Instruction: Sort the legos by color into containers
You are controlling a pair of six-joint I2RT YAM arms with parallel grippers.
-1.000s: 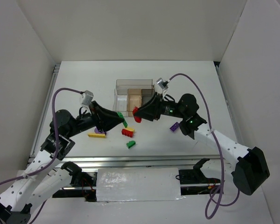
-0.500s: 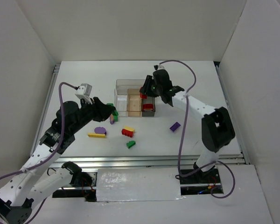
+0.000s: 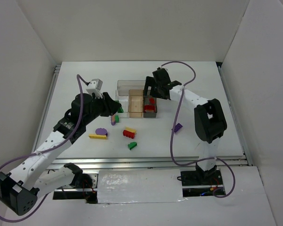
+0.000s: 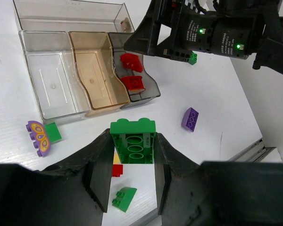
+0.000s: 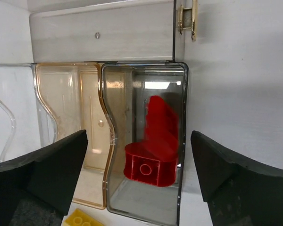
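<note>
Right gripper [image 3: 151,93], jaws wide apart, hangs over the dark-grey bin [image 5: 146,200] holding two red legos [image 5: 148,167], while the left gripper [image 3: 115,107], left of that bin and clamped on a green brick [image 4: 133,140], seems mid-delivery and next needs a separate bin for green.

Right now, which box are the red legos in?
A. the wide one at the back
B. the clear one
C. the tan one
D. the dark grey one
D: both red legos are inside the dark grey bin, while the tan bin and the clear bin beside it hold nothing.
</note>
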